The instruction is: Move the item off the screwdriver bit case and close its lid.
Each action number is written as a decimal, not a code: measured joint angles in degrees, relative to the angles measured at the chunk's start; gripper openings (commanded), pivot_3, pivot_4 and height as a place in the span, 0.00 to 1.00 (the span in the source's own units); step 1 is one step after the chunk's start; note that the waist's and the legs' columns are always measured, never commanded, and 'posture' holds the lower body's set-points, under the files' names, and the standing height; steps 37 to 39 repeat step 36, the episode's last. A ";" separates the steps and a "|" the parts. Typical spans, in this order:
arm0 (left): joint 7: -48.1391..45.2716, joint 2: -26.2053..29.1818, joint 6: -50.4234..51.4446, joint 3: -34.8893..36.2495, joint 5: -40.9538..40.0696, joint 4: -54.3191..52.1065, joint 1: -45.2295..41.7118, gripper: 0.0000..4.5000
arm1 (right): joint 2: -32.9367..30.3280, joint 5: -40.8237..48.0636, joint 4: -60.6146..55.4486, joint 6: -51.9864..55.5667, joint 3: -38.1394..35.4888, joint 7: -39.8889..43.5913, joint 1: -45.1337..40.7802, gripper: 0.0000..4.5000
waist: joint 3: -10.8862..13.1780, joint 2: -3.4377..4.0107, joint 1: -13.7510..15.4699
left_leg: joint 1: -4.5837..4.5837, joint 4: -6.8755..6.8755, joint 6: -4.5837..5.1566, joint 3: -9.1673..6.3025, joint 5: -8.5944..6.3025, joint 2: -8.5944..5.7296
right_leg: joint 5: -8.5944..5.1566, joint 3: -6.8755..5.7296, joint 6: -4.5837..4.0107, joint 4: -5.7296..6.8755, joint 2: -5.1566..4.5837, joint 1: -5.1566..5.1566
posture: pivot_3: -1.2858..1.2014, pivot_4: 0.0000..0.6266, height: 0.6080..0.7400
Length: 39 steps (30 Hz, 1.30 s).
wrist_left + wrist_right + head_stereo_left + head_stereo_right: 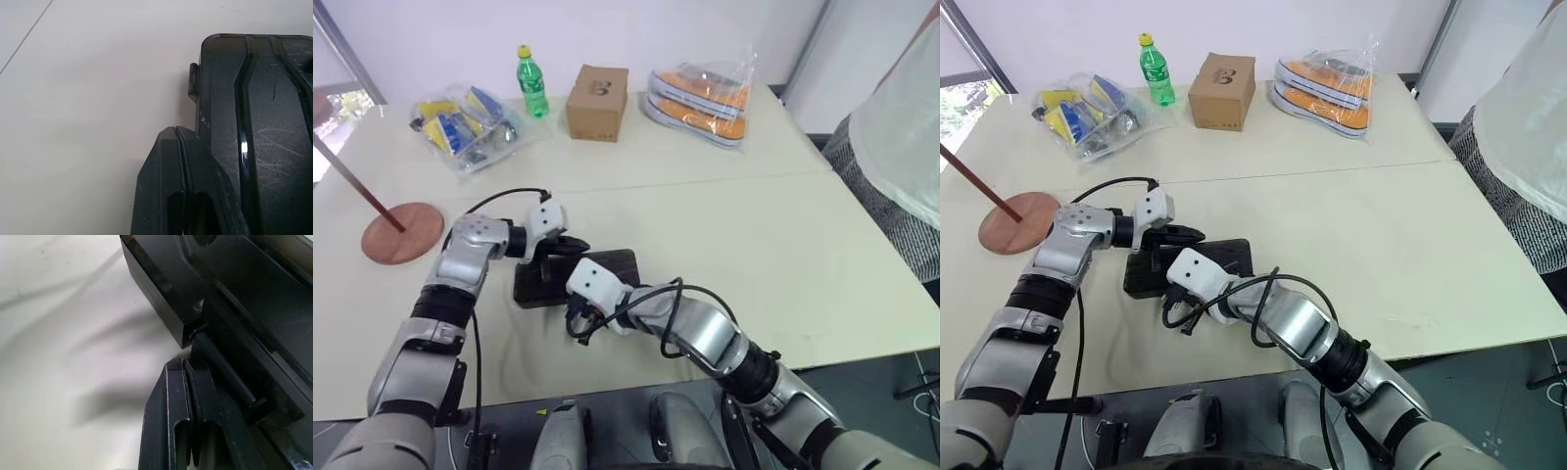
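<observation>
Near the table's left edge I saw the wooden stand [402, 233] already off the case, well clear. My left end effector [570, 242] was clenched empty, resting on the screwdriver bit case [607, 264], which sat near the table's front edge with the lid [264, 137] down. My right end effector [188, 396], also clenched with nothing in it, pressed at the case's near edge. I worried an uneven push could skid the case instead of snapping the latch [193, 81].
</observation>
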 measured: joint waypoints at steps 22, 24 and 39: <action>12.40 0.39 0.91 6.16 -2.25 -0.07 1.23 0.00 | -13.59 19.21 -15.36 16.53 -28.31 10.54 0.23 0.01 | 0.09 -0.03 0.02 | -0.27 0.01 0.13 -0.02 -0.08 0.00 | 0.01 -0.01 0.02 -0.06 -0.08 -0.21 | 0.52 0.24 1.00; 14.52 1.77 5.35 9.38 -4.40 -6.24 3.20 0.00 | -17.11 19.20 -15.43 14.97 -29.63 11.33 0.34 0.01 | 0.10 -0.03 -0.05 | -0.31 0.01 0.13 -0.03 -0.08 0.00 | 0.01 0.01 0.02 -0.05 -0.08 -0.26 | 0.52 0.24 1.00; 26.40 6.98 40.16 28.15 -23.67 -55.76 32.93 0.00 | -34.00 19.05 -16.25 -0.09 -35.18 21.02 7.84 0.01 | 0.20 -0.15 0.12 | -0.21 -0.03 0.12 -0.03 -0.09 0.03 | -0.02 0.12 0.05 -0.14 -0.18 -0.19 | 0.52 0.24 1.00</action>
